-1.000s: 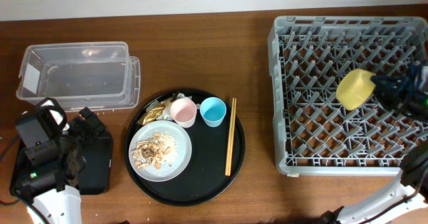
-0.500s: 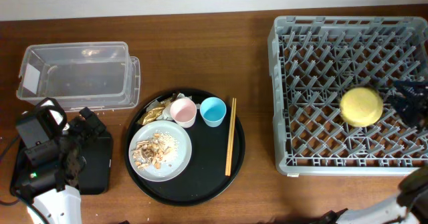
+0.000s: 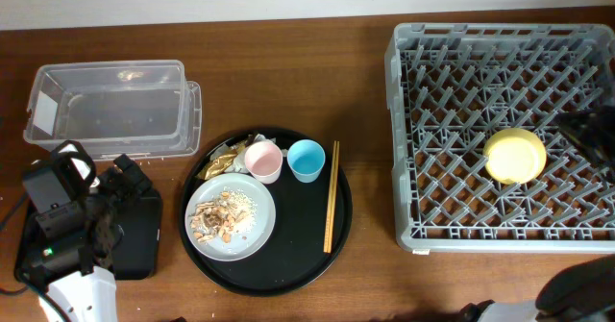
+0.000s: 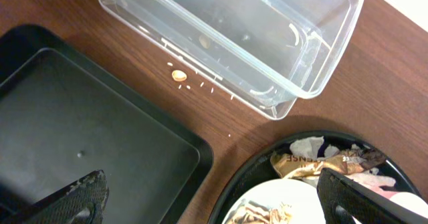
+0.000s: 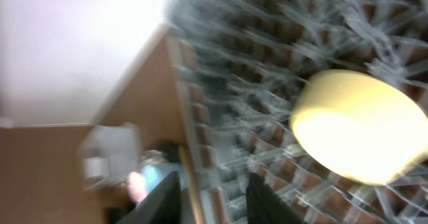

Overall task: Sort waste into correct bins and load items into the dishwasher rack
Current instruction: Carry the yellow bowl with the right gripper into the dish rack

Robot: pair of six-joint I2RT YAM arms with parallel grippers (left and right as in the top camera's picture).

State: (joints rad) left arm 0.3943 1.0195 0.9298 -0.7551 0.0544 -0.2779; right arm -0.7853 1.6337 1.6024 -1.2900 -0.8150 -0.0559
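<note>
The yellow bowl (image 3: 515, 156) lies upside down on the pegs of the grey dishwasher rack (image 3: 452, 43), and shows blurred in the right wrist view (image 5: 354, 127). My right gripper (image 3: 586, 128) is nearly closed and empty just right of it (image 5: 214, 200). My left gripper (image 4: 214, 210) is open and empty over the shallow black tray (image 4: 80, 137), beside the clear tub (image 3: 106, 106). On the round black tray (image 3: 341, 235) are the grey plate (image 3: 231, 216) with food scraps, gold-white wrappers (image 3: 223, 159), the pink cup (image 3: 262, 160), the blue cup (image 3: 307, 159) and the chopsticks (image 3: 331, 195).
A small crumb (image 4: 178, 76) lies on the wooden table between the clear tub (image 4: 234, 30) and the black tray. The left arm's body (image 3: 67, 216) covers part of that tray. The rack fills the right side of the table.
The yellow bowl came to lie on the rack pegs, and the right gripper moved up and to the right. The left arm has not moved.
</note>
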